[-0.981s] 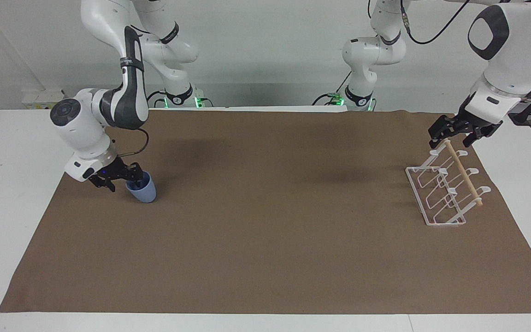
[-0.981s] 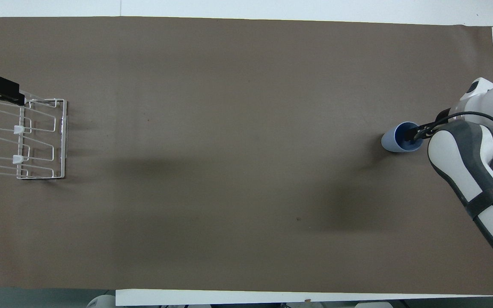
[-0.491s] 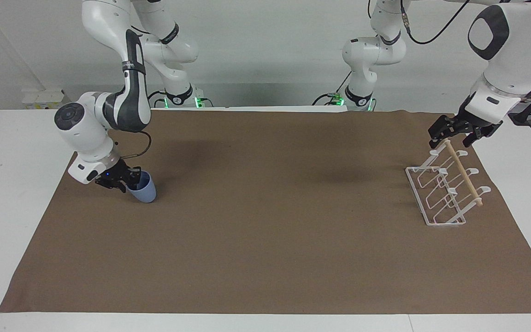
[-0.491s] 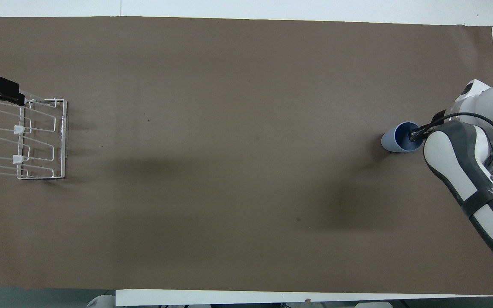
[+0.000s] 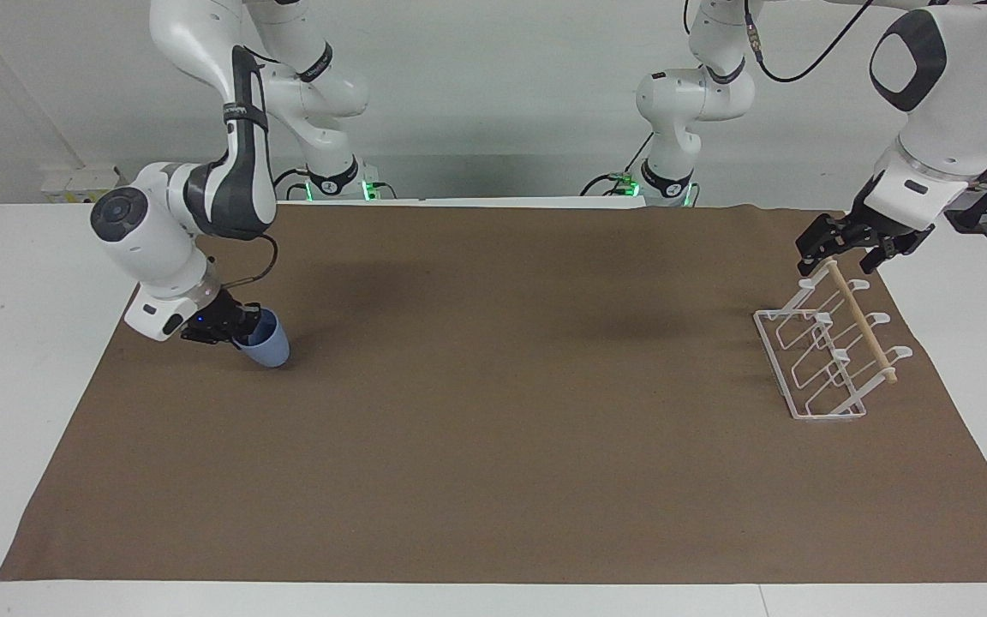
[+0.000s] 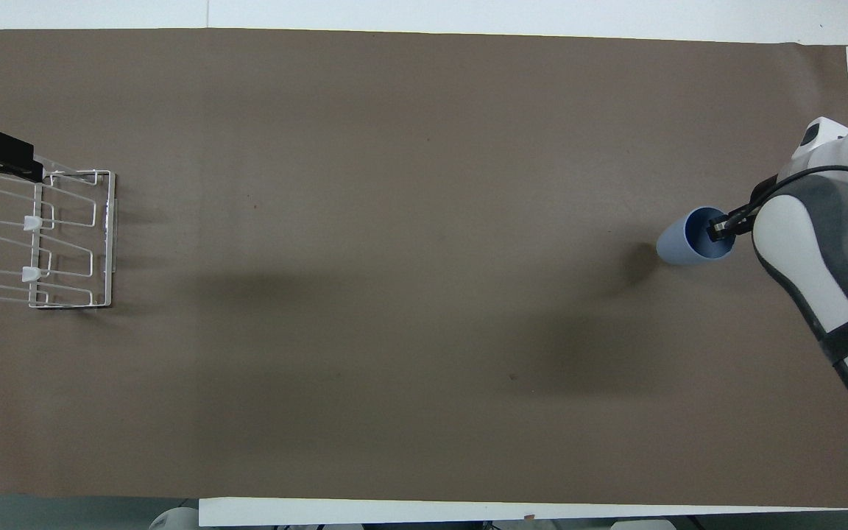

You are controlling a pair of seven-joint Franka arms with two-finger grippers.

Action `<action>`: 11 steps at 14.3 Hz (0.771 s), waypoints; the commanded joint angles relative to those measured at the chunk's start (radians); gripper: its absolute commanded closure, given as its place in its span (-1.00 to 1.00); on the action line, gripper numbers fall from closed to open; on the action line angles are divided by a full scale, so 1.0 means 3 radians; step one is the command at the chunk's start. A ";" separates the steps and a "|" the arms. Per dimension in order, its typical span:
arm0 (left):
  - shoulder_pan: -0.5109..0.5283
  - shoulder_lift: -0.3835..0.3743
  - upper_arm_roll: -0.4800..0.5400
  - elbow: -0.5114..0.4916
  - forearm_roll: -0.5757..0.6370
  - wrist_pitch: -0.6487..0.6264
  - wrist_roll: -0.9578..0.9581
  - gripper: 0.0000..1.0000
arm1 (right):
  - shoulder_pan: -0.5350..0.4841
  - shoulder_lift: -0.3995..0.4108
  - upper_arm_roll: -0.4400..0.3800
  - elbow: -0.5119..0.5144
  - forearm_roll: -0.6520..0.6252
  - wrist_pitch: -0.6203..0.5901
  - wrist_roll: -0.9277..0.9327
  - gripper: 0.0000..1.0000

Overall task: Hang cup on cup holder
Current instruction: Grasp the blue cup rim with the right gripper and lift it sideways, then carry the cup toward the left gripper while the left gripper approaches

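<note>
the left pincer (image 5: pixel 840 251) hangs with its fingers spread over the end of the cup holder (image 5: pixel 832 351) nearest to the robots, at the left arm's end of the desk (image 5: pixel 493 480). the right pincer (image 5: pixel 236 330) is clenched on the rim of the cup (image 5: pixel 266 345), one finger inside it. the cup is tilted and just off the brown mat (image 5: pixel 502 411) at the right arm's end, well apart from the holder.
</note>
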 commanded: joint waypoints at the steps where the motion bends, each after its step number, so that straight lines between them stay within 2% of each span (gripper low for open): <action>1: -0.0042 -0.0123 -0.0004 -0.0098 0.0064 -0.0192 -0.0005 -1.00 | 0.0006 -0.0070 0.0108 0.0327 0.0434 -0.0555 -0.0047 1.00; 4: -0.0042 -0.0138 0.0001 -0.0062 0.0059 -0.0187 -0.0015 -1.00 | 0.0007 -0.0207 0.0256 0.0399 0.1169 -0.0882 0.0269 1.00; 6: -0.0077 -0.0179 -0.0009 -0.0072 0.0059 -0.0197 -0.0284 -1.00 | 0.0007 -0.0233 0.0343 0.0399 0.1797 -0.0970 0.0651 1.00; 8: -0.0129 -0.0194 -0.0025 -0.0118 0.0024 -0.0218 -0.0526 -1.00 | 0.0113 -0.0228 0.0506 0.0389 0.2269 -0.0869 0.1223 1.00; 10: -0.0184 -0.0271 -0.0035 -0.0261 -0.0149 -0.0223 -0.0811 -1.00 | 0.0424 -0.0243 0.0517 0.0318 0.2739 -0.0604 0.1629 1.00; 11: -0.0215 -0.0342 -0.0040 -0.0388 -0.0252 -0.0182 -0.1152 -1.00 | 0.0598 -0.0254 0.0522 0.0267 0.2974 -0.0390 0.1843 1.00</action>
